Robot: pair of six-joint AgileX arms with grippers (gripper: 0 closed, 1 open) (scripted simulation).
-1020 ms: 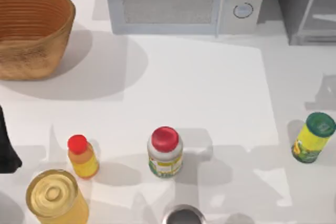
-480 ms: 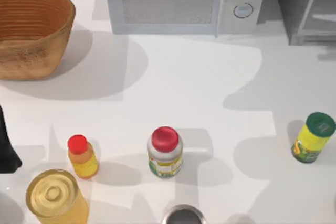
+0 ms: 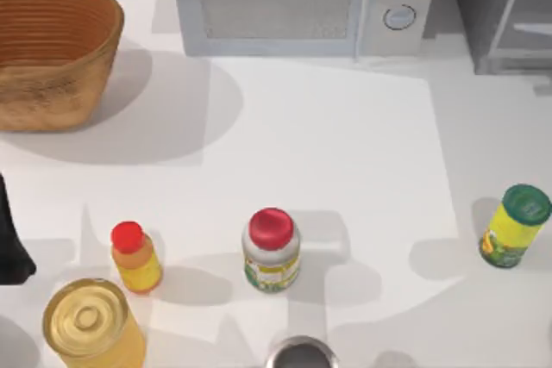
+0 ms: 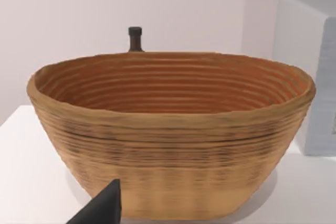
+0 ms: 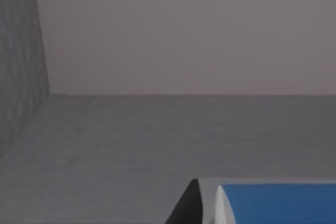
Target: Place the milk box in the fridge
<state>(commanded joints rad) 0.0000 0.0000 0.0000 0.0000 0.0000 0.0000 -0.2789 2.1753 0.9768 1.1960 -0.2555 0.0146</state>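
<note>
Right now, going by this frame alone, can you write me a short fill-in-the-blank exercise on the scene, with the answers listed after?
1. The jar at the table's middle front has a ____ cap.
2. The woven basket sits at the table's far ____ corner.
3. The microwave has ____ round dials.
4. In the right wrist view, the top of the milk box is ____, with grey fridge walls beyond it.

Missing words: red; left; two; blue

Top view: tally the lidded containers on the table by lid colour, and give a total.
Red lids: 2, the small yellow bottle and the white jar
Green lids: 1, the yellow canister
Pale yellow lids: 1, the yellow can
Total: 4
</note>
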